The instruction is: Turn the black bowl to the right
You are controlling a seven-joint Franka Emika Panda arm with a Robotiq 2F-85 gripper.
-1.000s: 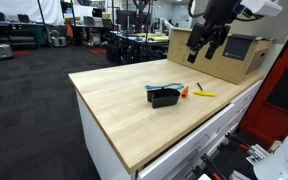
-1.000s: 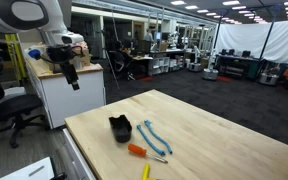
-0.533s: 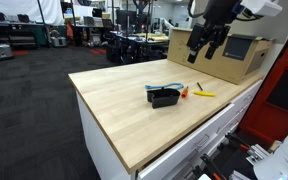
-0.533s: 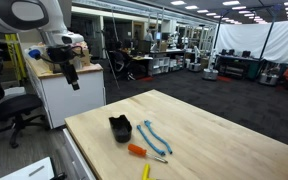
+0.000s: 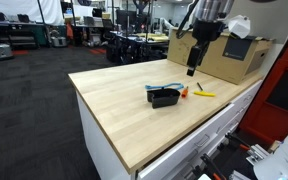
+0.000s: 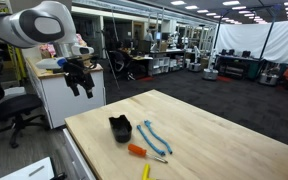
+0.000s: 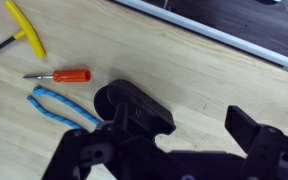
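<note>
The black bowl (image 5: 165, 96) is a small, low, boxy matte dish on the light wooden table; it also shows in an exterior view (image 6: 120, 128) and in the wrist view (image 7: 134, 108). My gripper (image 5: 193, 62) hangs in the air high above the table, near the bowl, and shows beside the table in an exterior view (image 6: 83, 85). In the wrist view my gripper (image 7: 189, 130) is open and empty, its dark fingers (image 7: 259, 135) framing bare wood, with the bowl under the left finger.
Beside the bowl lie a blue cord (image 7: 59, 107), an orange-handled screwdriver (image 7: 64, 76) and a yellow T-handle tool (image 7: 24, 28). A cardboard box (image 5: 224, 57) stands on the far end of the table. The table edges (image 5: 104, 125) drop off to the floor.
My arm has moved: the gripper has come lower and closer toward the table. The bowl and tools have not moved.
</note>
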